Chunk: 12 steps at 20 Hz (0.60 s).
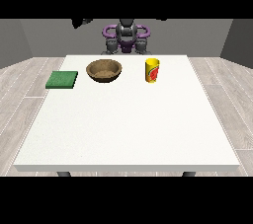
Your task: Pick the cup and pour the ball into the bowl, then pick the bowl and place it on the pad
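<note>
A large white table (pixel 128 119) is seen from across its near edge, with the robot (pixel 126 38) small at the far side. Three things are set in a row along the far part of the table. A yellow cup (pixel 152 70) with a red mark on its side is stood upright to the right of centre. A brown bowl (pixel 104 70) is placed to the left of the cup, well apart from it. A flat green pad (pixel 62 80) is laid further left, near the table's left edge and apart from the bowl. The ball cannot be made out; the cup's inside is hidden from this angle.

The robot's arms are held up high and out to the sides, mostly above the top of the picture. Only the tip of a black hand shows at the top edge, to the left of the body, so nothing can be told about how far either hand is spread. Cup, bowl and pad are touched by nothing.
</note>
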Each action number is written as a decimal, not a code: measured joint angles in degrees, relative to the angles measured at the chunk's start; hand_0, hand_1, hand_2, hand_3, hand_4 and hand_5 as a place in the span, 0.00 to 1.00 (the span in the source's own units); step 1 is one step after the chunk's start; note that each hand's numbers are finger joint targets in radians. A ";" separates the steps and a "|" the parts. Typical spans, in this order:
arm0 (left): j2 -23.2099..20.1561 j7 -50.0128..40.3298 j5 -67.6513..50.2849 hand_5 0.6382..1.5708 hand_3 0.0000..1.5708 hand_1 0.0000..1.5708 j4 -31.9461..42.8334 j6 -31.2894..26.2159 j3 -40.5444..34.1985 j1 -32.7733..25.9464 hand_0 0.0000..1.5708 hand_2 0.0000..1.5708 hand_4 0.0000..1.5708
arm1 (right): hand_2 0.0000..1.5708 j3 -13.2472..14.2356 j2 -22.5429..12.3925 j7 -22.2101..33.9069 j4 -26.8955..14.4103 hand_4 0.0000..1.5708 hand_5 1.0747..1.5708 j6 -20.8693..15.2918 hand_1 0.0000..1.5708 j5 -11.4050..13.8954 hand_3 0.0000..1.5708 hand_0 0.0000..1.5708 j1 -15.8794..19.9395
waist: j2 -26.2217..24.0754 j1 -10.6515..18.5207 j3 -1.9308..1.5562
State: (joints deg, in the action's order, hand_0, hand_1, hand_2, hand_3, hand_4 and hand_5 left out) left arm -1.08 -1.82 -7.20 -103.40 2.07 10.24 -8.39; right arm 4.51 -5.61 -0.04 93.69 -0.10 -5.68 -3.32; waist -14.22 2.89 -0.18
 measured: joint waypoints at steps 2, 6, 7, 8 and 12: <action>-0.83 0.69 -0.43 0.89 0.00 0.00 -2.36 -0.78 -0.76 -0.30 0.00 0.00 0.00 | 0.00 0.87 -0.32 -0.51 0.94 0.00 0.99 0.69 0.00 -1.03 0.00 0.00 0.46 | 2.37 -0.27 0.08; -1.00 1.44 2.03 0.80 0.00 0.00 -3.98 0.00 -0.80 2.76 0.00 0.00 0.00 | 0.00 1.03 -0.05 -3.51 -0.92 0.00 0.98 1.15 0.00 -0.73 0.00 0.00 2.94 | 7.50 -0.17 0.13; -1.15 3.60 2.41 0.79 0.00 0.00 -2.59 -0.36 -1.32 3.38 0.00 0.00 0.00 | 0.00 0.68 0.46 -4.92 -1.42 0.00 0.98 1.03 0.00 -0.33 0.00 0.00 3.62 | 9.34 -0.42 0.14; -0.99 4.52 3.29 0.77 0.00 0.00 -1.65 0.11 -1.65 4.88 0.00 0.00 0.00 | 0.00 0.61 0.65 -5.62 -2.08 0.00 0.99 1.01 0.00 -0.24 0.00 0.00 4.83 | 11.03 -0.62 0.15; -2.54 8.23 4.51 0.69 0.00 0.00 2.54 -0.19 -5.02 10.53 0.00 0.00 0.00 | 0.00 2.18 -0.55 -9.13 -5.45 0.00 0.98 3.17 0.00 -1.67 0.00 0.00 9.24 | 17.82 -1.60 0.17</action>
State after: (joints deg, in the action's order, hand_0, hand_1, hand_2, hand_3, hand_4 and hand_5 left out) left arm -3.62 6.41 -2.69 -100.86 1.88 5.23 2.14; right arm 6.69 -6.16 -9.17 88.24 3.06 -7.36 5.92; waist 3.60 1.29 -0.01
